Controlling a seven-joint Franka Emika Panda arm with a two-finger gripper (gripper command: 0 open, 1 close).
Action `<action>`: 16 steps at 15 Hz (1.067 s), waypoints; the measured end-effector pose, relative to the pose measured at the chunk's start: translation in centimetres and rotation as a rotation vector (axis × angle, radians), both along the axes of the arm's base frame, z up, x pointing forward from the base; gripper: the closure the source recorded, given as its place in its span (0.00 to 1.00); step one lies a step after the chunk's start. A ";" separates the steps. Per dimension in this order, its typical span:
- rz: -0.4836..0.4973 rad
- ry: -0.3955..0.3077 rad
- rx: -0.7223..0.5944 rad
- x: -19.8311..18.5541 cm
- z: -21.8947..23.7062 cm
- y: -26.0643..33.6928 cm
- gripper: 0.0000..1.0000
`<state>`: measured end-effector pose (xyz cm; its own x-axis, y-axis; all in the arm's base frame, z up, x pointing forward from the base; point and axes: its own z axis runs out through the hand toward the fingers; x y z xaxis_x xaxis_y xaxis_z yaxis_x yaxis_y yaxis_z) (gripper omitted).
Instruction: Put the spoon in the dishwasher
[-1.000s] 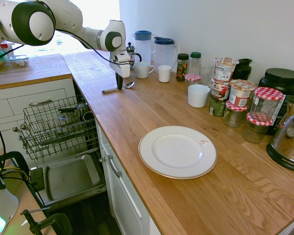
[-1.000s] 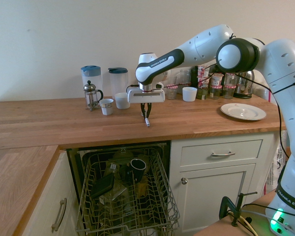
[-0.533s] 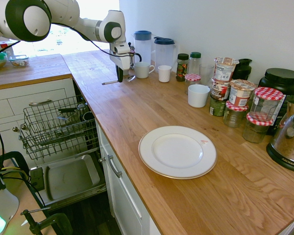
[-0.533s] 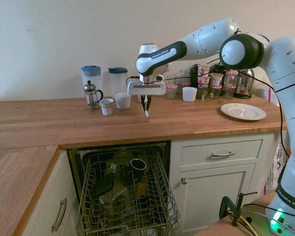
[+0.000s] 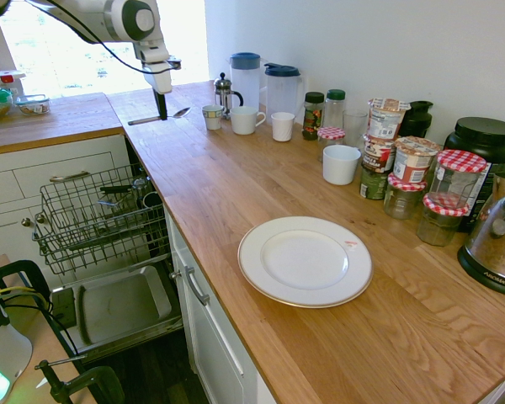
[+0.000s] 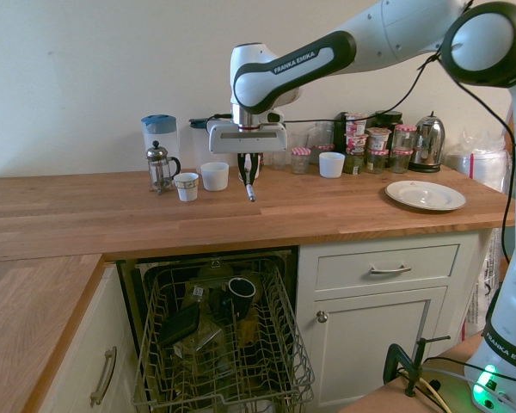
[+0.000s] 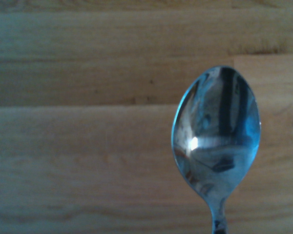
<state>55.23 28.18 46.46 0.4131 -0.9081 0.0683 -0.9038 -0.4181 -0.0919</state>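
Clamped between the dark fingers of the gripper (image 5: 161, 111), the spoon (image 5: 157, 117) was held in the air above the wooden countertop (image 5: 261, 181), clear of its surface. Its long axis was kept roughly level: the small bowl was pointed toward the French press (image 5: 223, 91) and mugs, the thin handle away from them. Below the counter, the dishwasher (image 6: 222, 337) was seen with its wire rack pulled out.
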 end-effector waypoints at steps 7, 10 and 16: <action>0.033 -0.001 -0.018 -10.1 -2.7 0.9 1.00; 0.034 -0.009 -0.025 -10.6 -2.6 1.5 1.00; 0.027 -0.029 -0.038 -15.5 -5.7 6.1 1.00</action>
